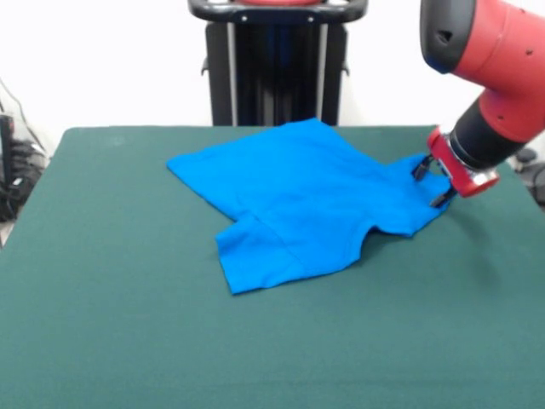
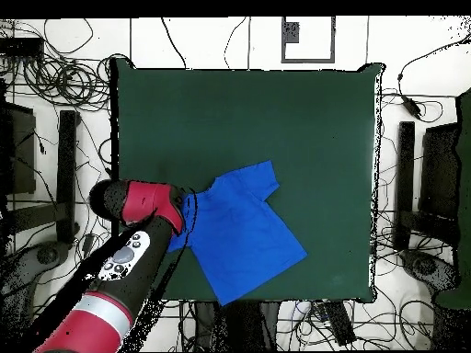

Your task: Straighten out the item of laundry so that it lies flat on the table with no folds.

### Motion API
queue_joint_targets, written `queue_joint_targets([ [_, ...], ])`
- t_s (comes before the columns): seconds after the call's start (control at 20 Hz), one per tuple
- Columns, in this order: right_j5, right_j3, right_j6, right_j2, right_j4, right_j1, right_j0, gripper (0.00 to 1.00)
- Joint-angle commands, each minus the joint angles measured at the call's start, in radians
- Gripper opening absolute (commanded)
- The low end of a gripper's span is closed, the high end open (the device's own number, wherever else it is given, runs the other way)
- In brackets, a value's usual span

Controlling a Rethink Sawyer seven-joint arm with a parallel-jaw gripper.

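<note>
The item of laundry [image 1: 298, 204], a bright blue T-shirt, lies mostly spread out near the far middle of the green table [image 1: 128, 341], with one sleeve bunched. In the overhead view the item of laundry [image 2: 241, 230] sits near the bottom edge of the table [image 2: 276, 119]. My gripper [image 1: 432, 184] is low at the shirt's right tip. It is open, its two dark fingers [image 1: 421, 169] apart with the cloth's edge between them. From above, the gripper [image 2: 187, 217] touches the shirt's left corner.
The black pedestal [image 1: 277, 68] stands behind the table's far edge. Tangled cables [image 2: 55, 74] and dark stands [image 2: 405, 175] ring the table. My red arm [image 2: 120, 276] reaches in over the lower left table corner.
</note>
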Motion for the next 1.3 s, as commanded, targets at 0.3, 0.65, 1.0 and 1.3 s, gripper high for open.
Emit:
queue_joint_targets([
  [0.3, -0.063, -0.114, 0.311, 0.18, 0.121, 0.055, 0.046, 1.0],
  [0.65, -0.063, -0.108, 0.311, 0.186, 0.131, 0.045, 0.041, 1.0],
  [1.0, -0.093, -0.092, 0.303, 0.202, 0.15, 0.038, 0.034, 1.0],
  [1.3, -0.072, -0.115, 0.334, 0.197, 0.171, 0.044, 0.04, 1.0],
])
